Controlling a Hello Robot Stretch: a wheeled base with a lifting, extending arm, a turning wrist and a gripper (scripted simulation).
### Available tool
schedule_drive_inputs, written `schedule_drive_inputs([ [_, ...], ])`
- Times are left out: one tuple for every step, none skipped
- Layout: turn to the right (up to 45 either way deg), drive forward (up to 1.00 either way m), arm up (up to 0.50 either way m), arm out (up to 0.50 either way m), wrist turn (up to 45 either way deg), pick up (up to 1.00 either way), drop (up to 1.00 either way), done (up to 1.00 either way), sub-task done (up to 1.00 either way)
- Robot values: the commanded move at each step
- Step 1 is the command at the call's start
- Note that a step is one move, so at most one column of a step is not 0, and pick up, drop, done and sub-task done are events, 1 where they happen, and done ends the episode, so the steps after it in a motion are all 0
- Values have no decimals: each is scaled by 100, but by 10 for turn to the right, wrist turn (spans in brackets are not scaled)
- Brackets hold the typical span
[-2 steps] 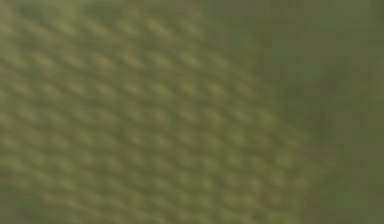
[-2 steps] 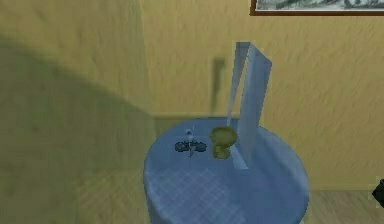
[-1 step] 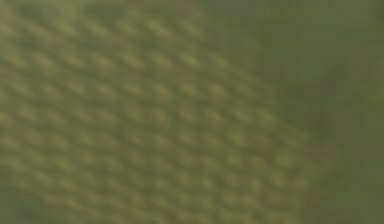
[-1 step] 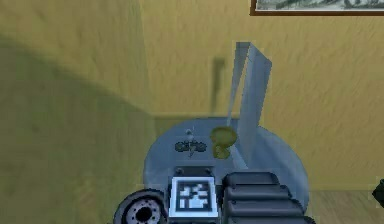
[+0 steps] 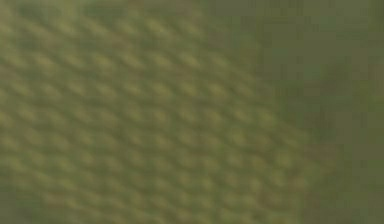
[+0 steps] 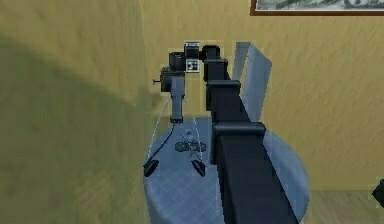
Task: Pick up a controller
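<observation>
A round blue-grey bench (image 6: 175, 195) stands behind a dark gripper fingertip at its nine o'clock edge and a second dark fingertip (image 6: 198, 167) farther in, and carries a small ringed thing (image 6: 186, 146) toward ten.

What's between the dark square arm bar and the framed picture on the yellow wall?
In the arm side view, a tall pale blue-grey panel stands between the arm bar and the framed picture.

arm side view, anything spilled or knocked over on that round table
Nothing stands out. A small dark thing lies on the round table near the claw, too small to tell whether it is askew. No spill or damage shows on the tabletop.
</observation>
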Motion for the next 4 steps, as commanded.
schedule_drive_inputs([
  [0, 0, 0, 0, 450, 0, 0, 0, 0],
  [0, 0, 0, 0, 450, 0, 0, 0, 0],
  [0, 0, 0, 0, 450, 0, 0, 0, 0],
  [0, 0, 0, 0, 390, 0, 0, 0, 0],
])
